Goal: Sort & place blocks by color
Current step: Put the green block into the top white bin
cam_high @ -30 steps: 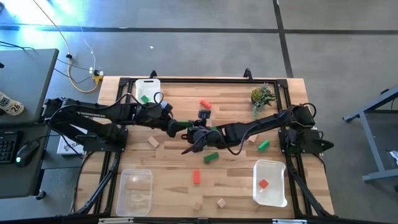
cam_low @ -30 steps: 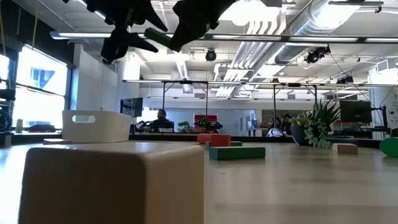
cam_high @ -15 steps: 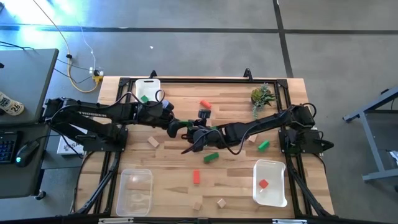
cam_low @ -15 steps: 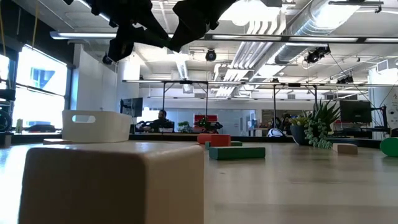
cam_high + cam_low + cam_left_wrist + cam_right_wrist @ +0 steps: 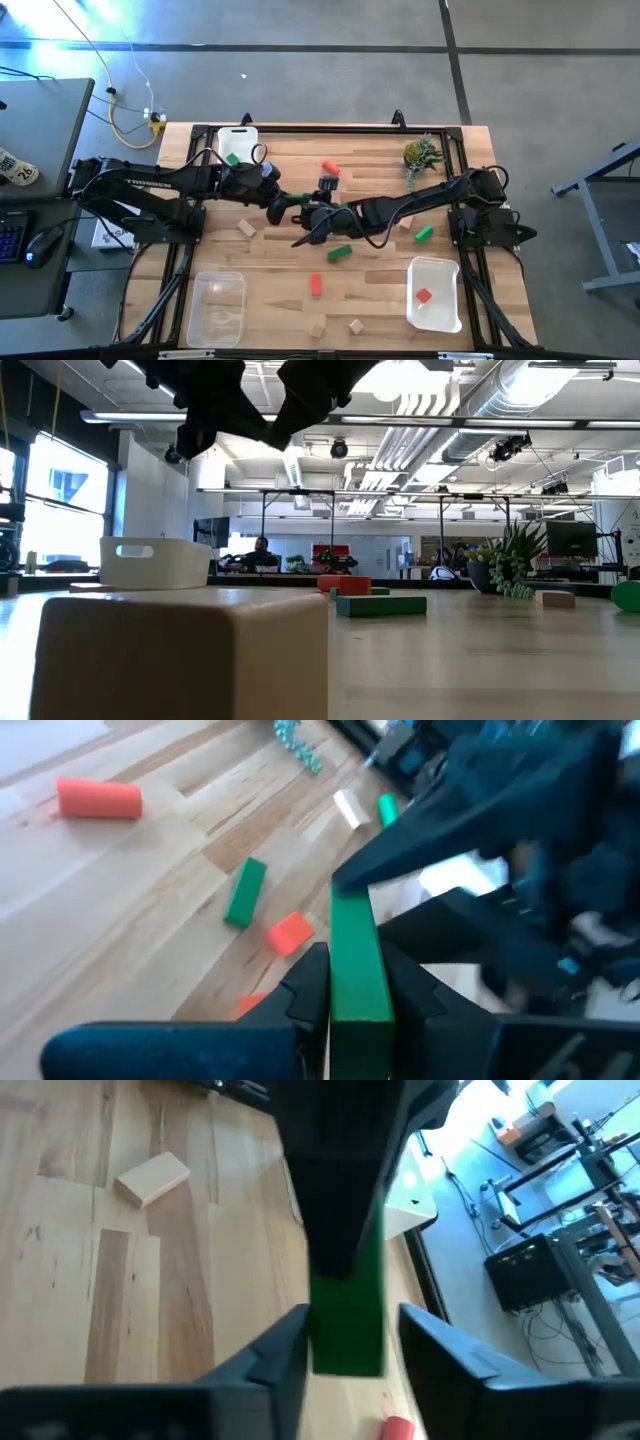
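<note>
Grippers are meeting at the high view's centre, above the table [image 5: 280, 275]: the left gripper [image 5: 350, 982] is pinching one end of a green bar [image 5: 355, 965], while the right gripper [image 5: 345, 1342] is bracketing the other end, fingers [image 5: 275, 1350] looking slightly spread. To hand over cleanly, the right jaws should probably widen fully before the left arm is carrying the bar to the white bin [image 5: 236, 143] at upper left.

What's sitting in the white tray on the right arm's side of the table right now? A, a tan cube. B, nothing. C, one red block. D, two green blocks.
C: the high view shows a single red block lying inside the white tray, with no other block in it.
</note>
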You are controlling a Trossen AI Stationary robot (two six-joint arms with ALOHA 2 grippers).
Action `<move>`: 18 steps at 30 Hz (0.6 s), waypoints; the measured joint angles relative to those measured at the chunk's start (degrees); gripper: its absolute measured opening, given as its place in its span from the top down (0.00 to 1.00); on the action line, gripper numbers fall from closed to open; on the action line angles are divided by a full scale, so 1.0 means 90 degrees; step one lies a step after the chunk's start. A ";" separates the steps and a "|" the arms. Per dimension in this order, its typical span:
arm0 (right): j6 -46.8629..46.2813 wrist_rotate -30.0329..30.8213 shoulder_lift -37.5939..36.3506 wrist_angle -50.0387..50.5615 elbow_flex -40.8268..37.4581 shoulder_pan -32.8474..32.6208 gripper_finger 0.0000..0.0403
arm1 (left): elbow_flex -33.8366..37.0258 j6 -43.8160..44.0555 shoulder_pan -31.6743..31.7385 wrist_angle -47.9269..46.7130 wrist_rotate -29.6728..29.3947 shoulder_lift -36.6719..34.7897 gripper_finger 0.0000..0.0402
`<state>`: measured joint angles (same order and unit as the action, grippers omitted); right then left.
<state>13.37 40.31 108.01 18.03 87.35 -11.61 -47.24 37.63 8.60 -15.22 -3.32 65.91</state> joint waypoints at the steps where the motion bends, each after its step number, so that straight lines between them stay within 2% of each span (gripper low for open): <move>1: -0.0001 0.0082 0.0000 -0.0006 0.0000 -0.0001 0.58 | 0.0000 -0.0101 0.0001 -0.0091 -0.0056 0.0000 0.91; 4: 0.0000 0.0397 0.0000 -0.0004 0.0000 -0.0005 0.47 | 0.0000 -0.0353 0.0076 -0.0425 -0.0326 -0.0033 0.91; 7: 0.0001 0.0580 0.0000 -0.0004 0.0000 0.0004 0.41 | 0.0000 -0.0577 0.0246 -0.0864 -0.0571 -0.0034 0.91; 18: -0.0337 0.0629 0.0000 0.0013 0.0000 0.0538 0.39 | 0.0000 -0.0896 0.1078 -0.2815 -0.1681 -0.0151 0.90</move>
<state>10.33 45.98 108.01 18.15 87.35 -6.77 -47.24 29.56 18.31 -40.55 -18.45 64.55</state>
